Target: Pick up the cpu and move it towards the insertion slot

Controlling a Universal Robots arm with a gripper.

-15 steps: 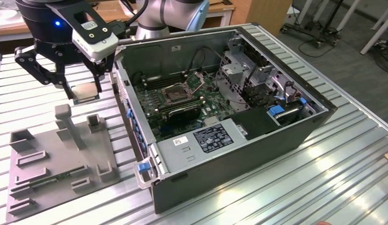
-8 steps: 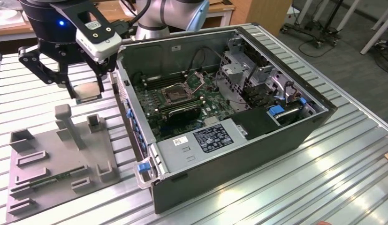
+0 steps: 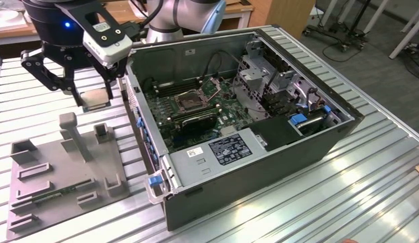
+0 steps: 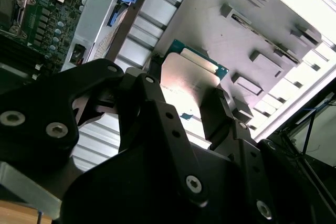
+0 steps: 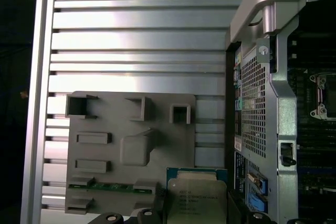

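Note:
The cpu [image 3: 98, 97] is a flat silvery square with a pale rim, and it hangs above the slatted table between the black fingers of my gripper [image 3: 96, 103], which is shut on it. Both wrist views show the cpu [image 4: 185, 72] [image 5: 197, 195] clamped at two opposite edges, its metal top facing the cameras. The insertion slot [image 3: 193, 102], a shiny-framed square socket with a dark centre, sits on the green motherboard inside the open computer case, to the exterior view's right of the gripper. The case's side wall stands between them. In the wrist views the slot [image 4: 8, 3] [image 5: 323, 95] appears at the picture's edge.
A grey plastic tray [image 3: 57, 167] with upright posts lies on the table below the gripper, a green memory stick [image 3: 53, 194] lying in it. The open computer case [image 3: 263, 167] lies on its side with cables, a drive cage and blue clips inside. The slatted table [image 3: 344, 202] spreads around it.

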